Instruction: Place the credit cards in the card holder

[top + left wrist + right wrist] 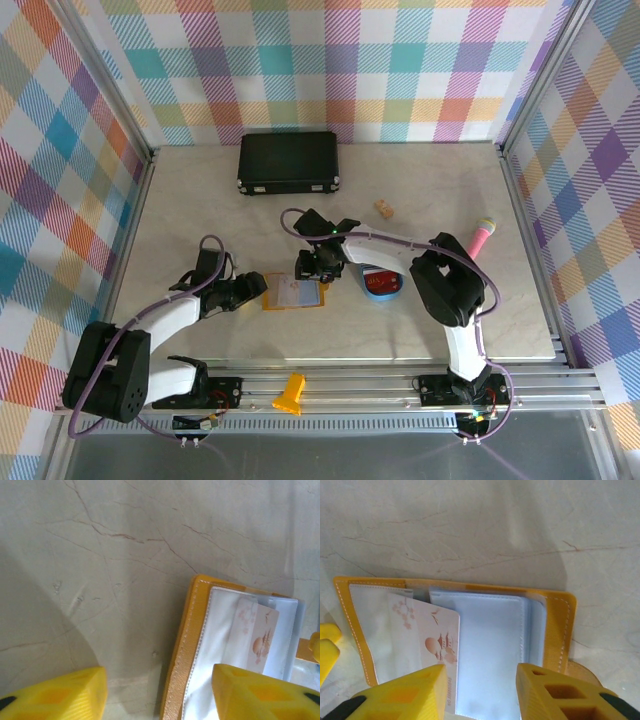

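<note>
Bare table beyond the card holder; blue tray flanks right.

**Robotics laboratory work cell.** We see a marble-patterned table closed in at the left, back and right by plaid-patterned walls set in aluminium posts. We note a left arm and a right arm bolted side by side to a slotted metal rail at the near edge, with purple cables looping along them. Unrelated props, among them a black case and a pink microphone, lie scattered on the table, which we take as marks of a test bench.
</note>
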